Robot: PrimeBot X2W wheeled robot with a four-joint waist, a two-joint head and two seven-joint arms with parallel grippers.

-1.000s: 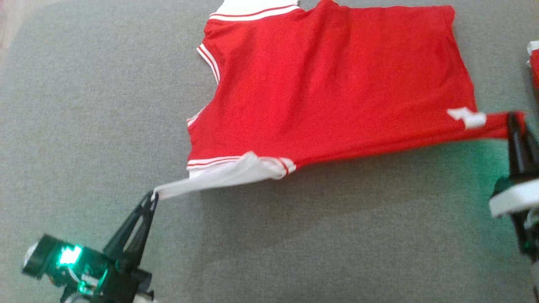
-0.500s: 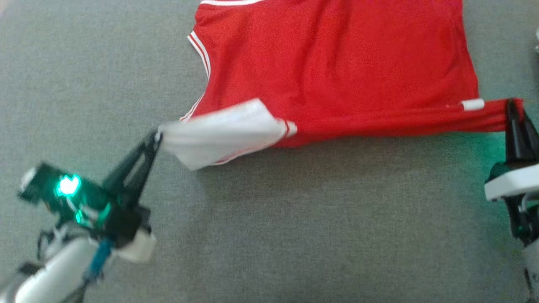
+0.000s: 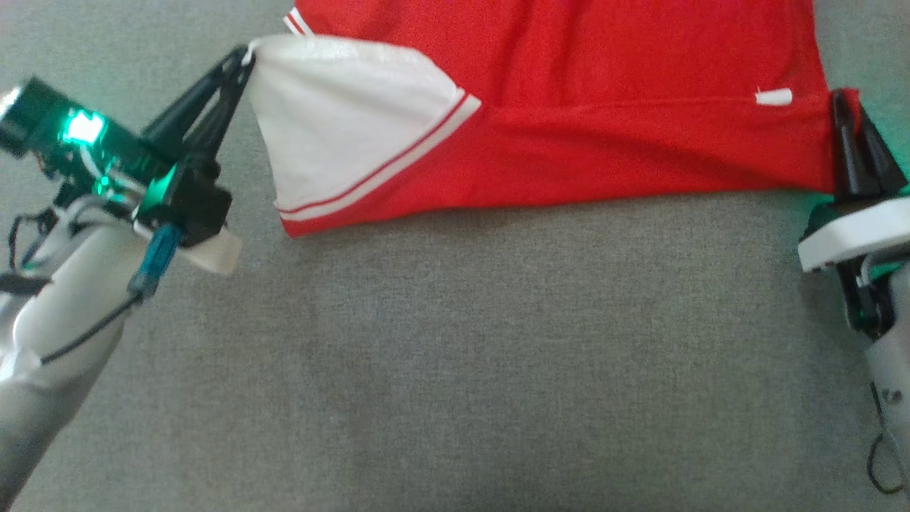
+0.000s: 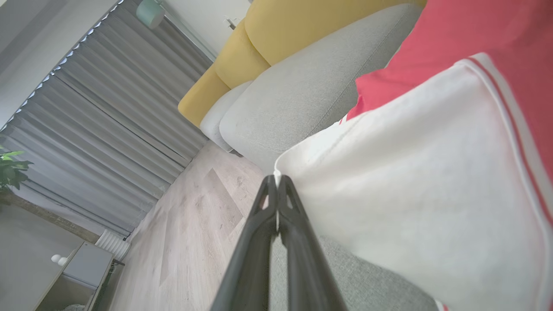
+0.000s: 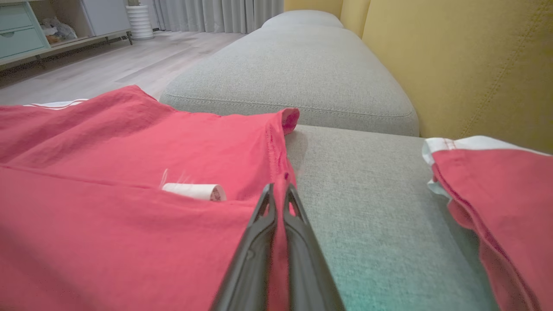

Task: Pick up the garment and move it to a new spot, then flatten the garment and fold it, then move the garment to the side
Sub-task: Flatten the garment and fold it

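Note:
A red garment [image 3: 569, 92] with white trim lies across the grey sofa seat [image 3: 455, 355] at the top of the head view. Its near edge is lifted and folded over the rest. My left gripper [image 3: 247, 55] is shut on the white sleeve [image 3: 334, 135], which hangs spread below the pinch [image 4: 276, 178]. My right gripper [image 3: 842, 96] is shut on the garment's red hem corner at the right, fingertips [image 5: 278, 190] pinching the cloth. A small white label [image 3: 773, 97] shows near that corner, also in the right wrist view [image 5: 194, 191].
A second red and white garment [image 5: 497, 190] lies to the right on the seat. Yellow back cushions [image 5: 466, 65] stand behind the sofa. Wooden floor [image 4: 185, 242], grey curtains [image 4: 108, 112] and a cabinet [image 5: 26, 30] lie beyond the sofa's edge.
Both grippers have carried the garment's near edge away from me, over the rest of it. The white sleeve has spread open. The head camera has shifted too.

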